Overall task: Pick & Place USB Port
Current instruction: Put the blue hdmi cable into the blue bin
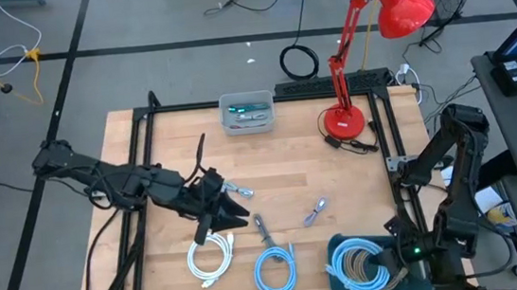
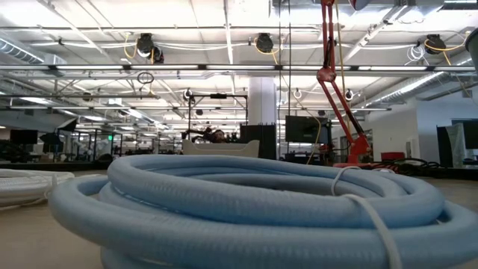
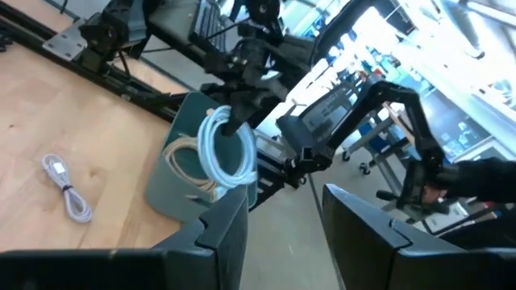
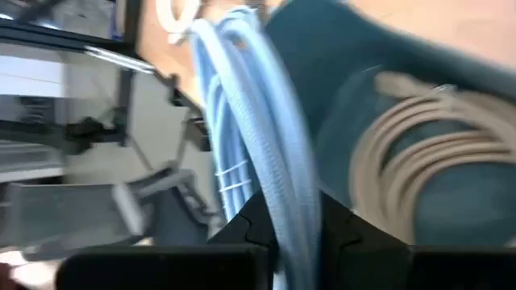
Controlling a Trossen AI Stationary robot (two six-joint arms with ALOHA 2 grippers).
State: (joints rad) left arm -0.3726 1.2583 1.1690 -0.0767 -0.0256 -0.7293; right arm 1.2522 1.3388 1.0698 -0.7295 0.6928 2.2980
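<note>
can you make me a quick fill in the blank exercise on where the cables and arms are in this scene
1. The right gripper is shut on a coiled light blue cable over the ____ bin.
2. A ____ cable coil already lies inside that bin.
3. The desk lamp at the table's far side is ____.
4. The left gripper's jaws stand ____, holding nothing.

Missing words: teal; beige; red; open

Light-blue cable coil [image 1: 354, 261] in right gripper, beige coil [image 4: 419, 137] in teal bin [image 1: 337, 248]; red lamp [image 1: 363, 49].
</note>
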